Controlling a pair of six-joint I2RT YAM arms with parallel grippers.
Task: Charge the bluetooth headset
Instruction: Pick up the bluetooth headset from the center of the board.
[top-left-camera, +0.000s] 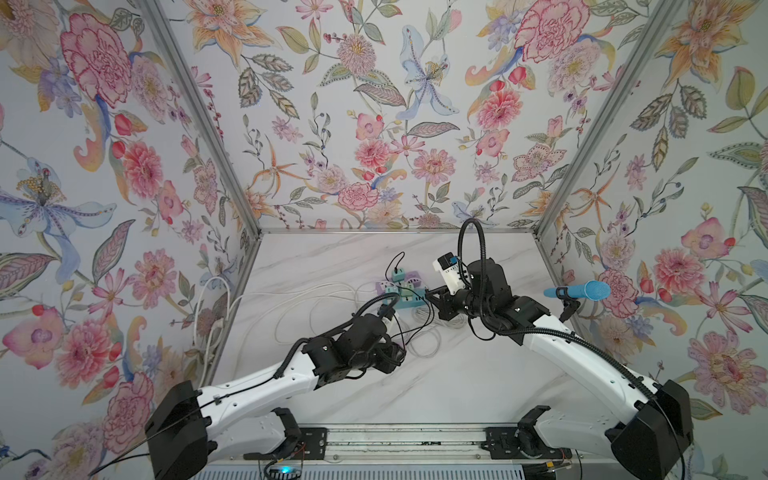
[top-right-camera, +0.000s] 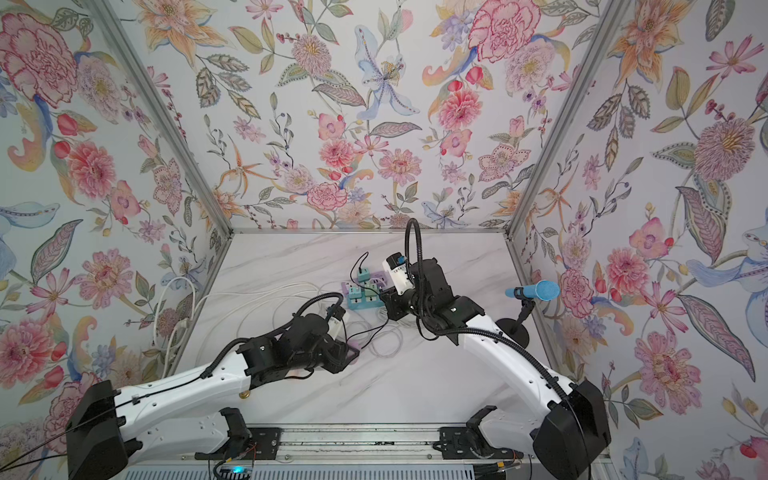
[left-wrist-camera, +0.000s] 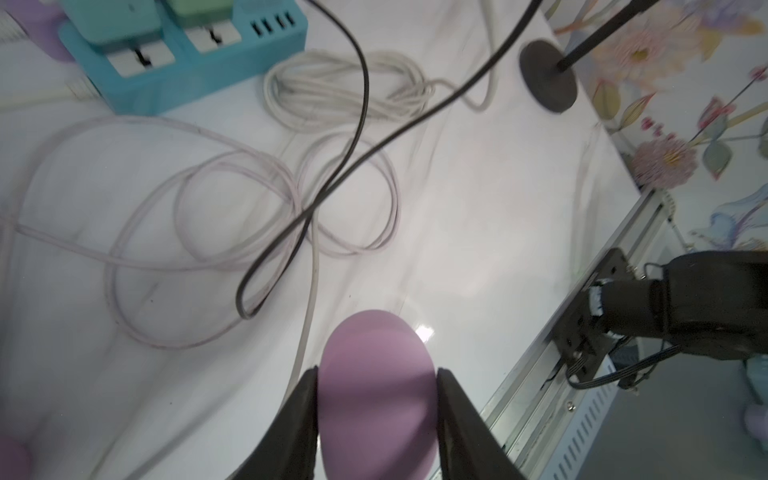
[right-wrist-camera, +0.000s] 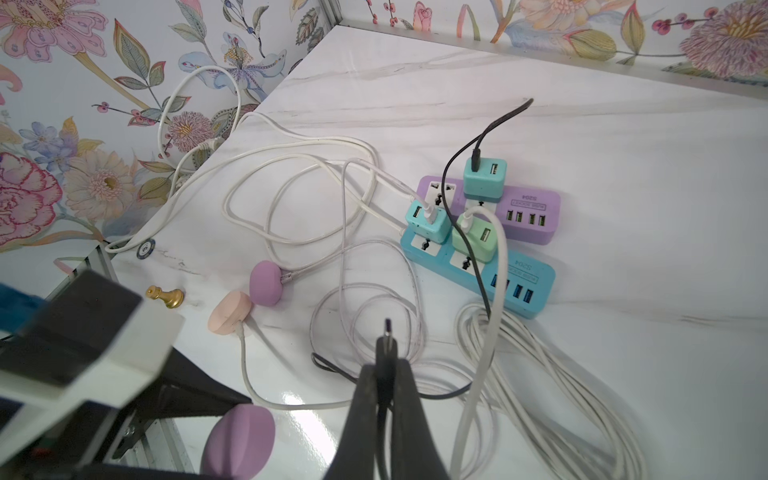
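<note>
The purple headset case (left-wrist-camera: 370, 345), light, smooth and likely slippery, is pinched across its sides by the left pincer (left-wrist-camera: 376, 374), at 6 o'clock of the blue power strip (top-right-camera: 363, 305). The stiff black plug (right-wrist-camera: 387, 334) is clamped in the right pincer (right-wrist-camera: 385, 365).

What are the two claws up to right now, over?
Left gripper shut on purple headset. Right gripper shut on black cable plug. Not yet joined. White cables tangled nearby.

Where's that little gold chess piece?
In the right wrist view, the gold pawn sits on the table, on the robot's left side, near the pink case.
</note>
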